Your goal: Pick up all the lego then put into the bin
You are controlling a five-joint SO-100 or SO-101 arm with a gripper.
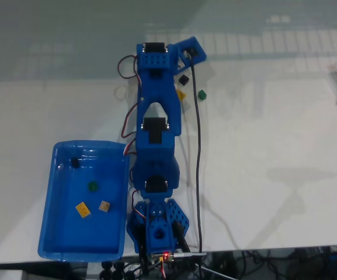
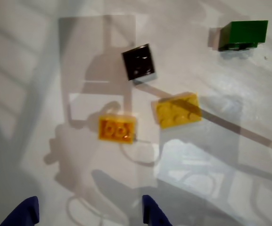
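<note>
In the wrist view my gripper (image 2: 88, 217) hangs open above the table, its two blue fingertips (image 2: 151, 214) at the bottom edge with nothing between them. Just ahead lies an orange-yellow lego (image 2: 117, 128), with a yellow one (image 2: 177, 109) to its right. A black lego (image 2: 138, 61) sits further on and a dark green one (image 2: 243, 34) at the top right. The fixed view shows black (image 1: 183, 79), yellow (image 1: 180, 94) and green (image 1: 201, 94) bricks beside my arm's far end. The blue bin (image 1: 57, 233) at the left holds black (image 1: 75, 162), green (image 1: 91, 185), yellow (image 1: 83, 209) and tan (image 1: 104, 205) bricks.
My blue arm (image 1: 156, 128) stretches from its base (image 1: 156, 233) at the table's near edge up the middle of the fixed view. A black cable (image 1: 198, 151) runs along its right side. White table surface (image 1: 273, 146) spreads to the right.
</note>
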